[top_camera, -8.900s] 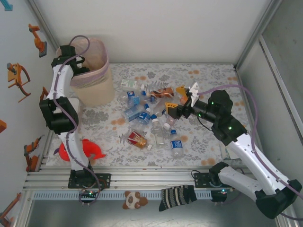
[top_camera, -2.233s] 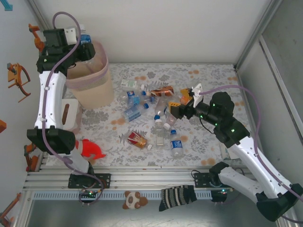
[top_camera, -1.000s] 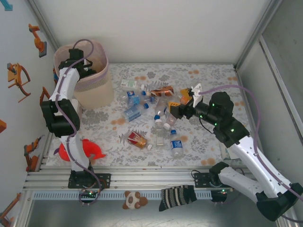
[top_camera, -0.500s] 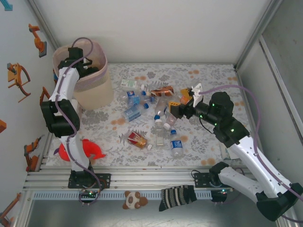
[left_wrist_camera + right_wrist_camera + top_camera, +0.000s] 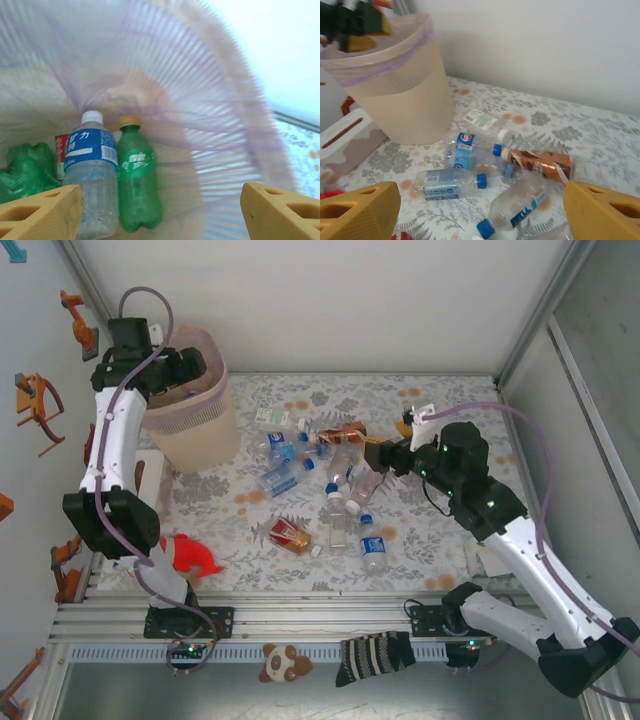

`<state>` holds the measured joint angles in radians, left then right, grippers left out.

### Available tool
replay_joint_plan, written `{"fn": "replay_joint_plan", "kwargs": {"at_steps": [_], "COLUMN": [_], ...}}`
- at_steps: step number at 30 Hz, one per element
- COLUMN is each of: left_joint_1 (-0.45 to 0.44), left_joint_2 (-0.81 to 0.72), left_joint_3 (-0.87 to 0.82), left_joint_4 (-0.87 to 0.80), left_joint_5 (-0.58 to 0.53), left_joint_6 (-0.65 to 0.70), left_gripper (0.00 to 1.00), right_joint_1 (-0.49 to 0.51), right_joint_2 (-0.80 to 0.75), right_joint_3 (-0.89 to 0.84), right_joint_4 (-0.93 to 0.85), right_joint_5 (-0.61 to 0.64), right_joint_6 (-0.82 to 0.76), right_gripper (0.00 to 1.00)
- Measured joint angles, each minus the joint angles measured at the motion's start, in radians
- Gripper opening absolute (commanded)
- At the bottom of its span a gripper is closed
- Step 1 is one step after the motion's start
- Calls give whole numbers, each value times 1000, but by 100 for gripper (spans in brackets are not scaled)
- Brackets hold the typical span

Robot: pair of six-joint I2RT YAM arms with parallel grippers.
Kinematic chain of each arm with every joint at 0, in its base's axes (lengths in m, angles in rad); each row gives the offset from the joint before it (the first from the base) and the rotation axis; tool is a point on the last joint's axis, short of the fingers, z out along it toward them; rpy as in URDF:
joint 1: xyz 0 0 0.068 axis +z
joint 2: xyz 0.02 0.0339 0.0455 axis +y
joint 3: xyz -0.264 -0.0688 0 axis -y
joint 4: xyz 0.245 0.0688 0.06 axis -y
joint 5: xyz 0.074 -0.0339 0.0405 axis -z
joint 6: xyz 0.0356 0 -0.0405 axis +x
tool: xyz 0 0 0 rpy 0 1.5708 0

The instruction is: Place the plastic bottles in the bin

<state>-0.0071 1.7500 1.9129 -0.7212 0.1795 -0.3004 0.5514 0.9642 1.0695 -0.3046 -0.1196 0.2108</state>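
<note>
My left gripper (image 5: 188, 372) hangs open over the mouth of the beige bin (image 5: 195, 425), nothing between its fingers (image 5: 42, 210). Inside the bin's pink bag (image 5: 165, 100) lie a clear blue-labelled bottle (image 5: 92, 175), a green bottle (image 5: 137, 180) and a crumpled green one (image 5: 22, 170). Several plastic bottles are strewn across the middle of the mat: a blue-labelled one (image 5: 278, 478), a red-labelled one (image 5: 290, 534), a brown one (image 5: 340, 433). My right gripper (image 5: 382, 458) hovers open above their right side, with bottles (image 5: 520, 202) below its jaws.
A white box (image 5: 150, 475) stands left of the bin, also in the right wrist view (image 5: 347, 137). A red toy shark (image 5: 190, 555) lies at the near left. A striped sock (image 5: 375, 655) and a plush toy (image 5: 283, 662) rest on the front rail.
My left gripper has opened wider and risen from inside the bin to above its rim. My right gripper has moved slightly to the right.
</note>
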Motion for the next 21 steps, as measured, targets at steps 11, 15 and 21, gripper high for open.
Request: {"fn": "replay_joint_plan", "kwargs": {"at_steps": [11, 15, 21], "left_joint_1": [-62, -119, -218], "left_joint_2": [-191, -252, -307], "left_joint_3": [-112, -198, -328], "left_joint_4": [109, 164, 229], "left_joint_5": [106, 132, 149], "left_joint_6": [2, 1, 1], "left_gripper": [78, 78, 78], "right_joint_1": [-119, -157, -162], "right_joint_2": [193, 268, 372], "right_joint_3": [78, 90, 91], "right_joint_4": [-225, -284, -310], "right_joint_5": [69, 60, 62], "right_joint_6": [162, 208, 327], "right_gripper": [80, 79, 79]}}
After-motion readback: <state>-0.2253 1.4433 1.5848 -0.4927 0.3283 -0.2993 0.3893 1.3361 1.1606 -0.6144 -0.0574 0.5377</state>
